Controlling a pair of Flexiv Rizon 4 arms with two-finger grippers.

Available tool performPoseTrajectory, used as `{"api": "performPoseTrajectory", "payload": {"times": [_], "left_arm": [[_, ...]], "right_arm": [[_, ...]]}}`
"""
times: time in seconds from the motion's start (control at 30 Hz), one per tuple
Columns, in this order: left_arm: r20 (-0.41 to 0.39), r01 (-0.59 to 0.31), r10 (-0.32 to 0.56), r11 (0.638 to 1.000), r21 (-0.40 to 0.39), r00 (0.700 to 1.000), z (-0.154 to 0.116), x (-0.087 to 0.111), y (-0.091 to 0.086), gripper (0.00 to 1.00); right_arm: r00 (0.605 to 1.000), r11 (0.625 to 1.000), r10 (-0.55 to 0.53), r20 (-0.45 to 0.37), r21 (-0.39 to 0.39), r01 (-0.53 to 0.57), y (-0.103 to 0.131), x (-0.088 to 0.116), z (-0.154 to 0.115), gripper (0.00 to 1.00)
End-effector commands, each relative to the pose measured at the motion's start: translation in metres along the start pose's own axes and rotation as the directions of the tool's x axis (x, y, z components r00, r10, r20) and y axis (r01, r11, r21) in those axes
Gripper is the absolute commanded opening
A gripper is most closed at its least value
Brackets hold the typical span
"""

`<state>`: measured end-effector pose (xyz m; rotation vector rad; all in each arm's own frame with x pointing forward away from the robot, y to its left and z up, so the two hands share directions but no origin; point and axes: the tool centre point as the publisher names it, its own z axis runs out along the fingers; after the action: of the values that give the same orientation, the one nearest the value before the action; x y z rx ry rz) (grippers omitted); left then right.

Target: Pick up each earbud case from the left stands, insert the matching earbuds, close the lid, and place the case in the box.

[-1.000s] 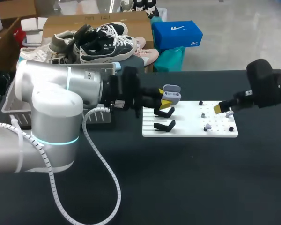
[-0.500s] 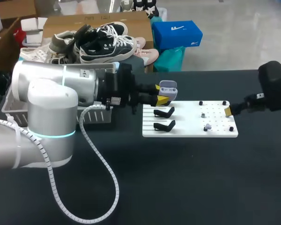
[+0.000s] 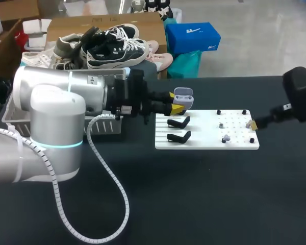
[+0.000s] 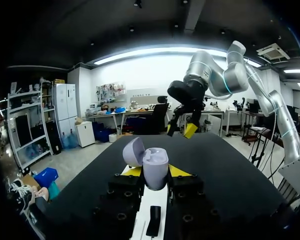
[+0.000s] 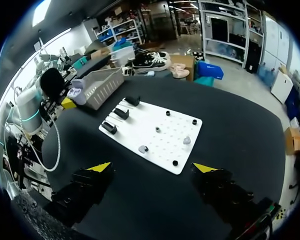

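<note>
- Left gripper [image 3: 177,106]: centre of the head view, just off the white board's [image 3: 209,144] upper left corner; fingers clamped on the earbud case [image 3: 183,95], which is held clear of the board, lid standing open. In the left wrist view the case [image 4: 151,165] sits between the yellow tips
- Right gripper [image 3: 253,124]: right of the frame, at the board's right edge; in the right wrist view its fingers [image 5: 100,167] are spread wide, holding nothing
- Black stands [image 3: 179,122]: three, at the board's left end
- Earbuds [image 3: 225,138]: small, on the board's right half
- Grey basket [image 3: 7,115]: far left, behind the left arm
</note>
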<state>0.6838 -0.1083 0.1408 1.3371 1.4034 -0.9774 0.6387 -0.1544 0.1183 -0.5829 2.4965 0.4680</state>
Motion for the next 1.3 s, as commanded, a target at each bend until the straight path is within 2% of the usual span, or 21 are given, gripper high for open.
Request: {"api": "performPoseTrajectory", "payload": {"times": [0.03,0.27,0.73,1.07,1.3], "left_arm": [[0.004,-0.001,0.001,1.0,-0.003,1.0,0.0,0.001,-0.001,0.0],[0.004,-0.001,0.001,1.0,-0.003,1.0,0.0,0.001,-0.001,0.0],[0.004,-0.001,0.001,1.0,-0.003,1.0,0.0,0.001,-0.001,0.0],[0.004,-0.001,0.001,1.0,-0.003,1.0,0.0,0.001,-0.001,0.0],[0.004,-0.001,0.001,1.0,-0.003,1.0,0.0,0.001,-0.001,0.0]], "right_arm": [[1.0,0.993,-0.009,-0.003,0.12,0.01,-0.003,0.007,-0.002,1.0],[0.999,0.993,-0.034,-0.022,0.114,0.036,-0.021,0.008,0.004,1.0],[0.983,0.978,-0.153,-0.1,0.125,0.165,-0.039,0.008,0.012,1.0],[0.97,0.966,-0.199,-0.138,0.138,0.217,-0.059,0.006,0.037,1.0],[0.945,0.945,-0.282,-0.164,0.122,0.303,-0.065,-0.002,0.048,1.0]]}}
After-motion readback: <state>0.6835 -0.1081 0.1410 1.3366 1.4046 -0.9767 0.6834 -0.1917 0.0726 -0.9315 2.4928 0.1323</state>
